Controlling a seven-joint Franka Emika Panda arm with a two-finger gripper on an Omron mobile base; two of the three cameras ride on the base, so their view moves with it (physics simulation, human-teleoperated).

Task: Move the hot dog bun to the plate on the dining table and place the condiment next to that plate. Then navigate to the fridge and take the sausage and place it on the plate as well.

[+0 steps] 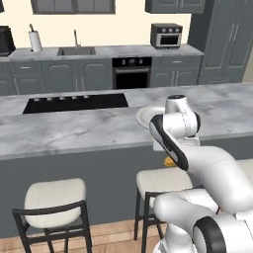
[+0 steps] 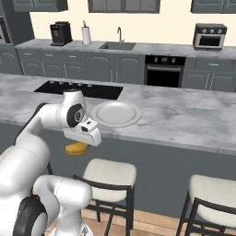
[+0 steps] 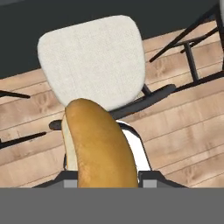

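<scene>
Below, a stool [image 3: 94, 61] sits under the tool-held hot dog bun [image 3: 98, 144].

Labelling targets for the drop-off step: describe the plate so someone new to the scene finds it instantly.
Start at the dining table, the long grey marble island with the black cooktop set into it. The plate sits on the marble just right of that cooktop, near the stool-side edge. It is round, shallow and pale grey-white with a raised rim, and nothing lies on it.

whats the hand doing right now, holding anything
hand: closed on the hot dog bun, held out over a stool beside the dining table, below its top
</scene>
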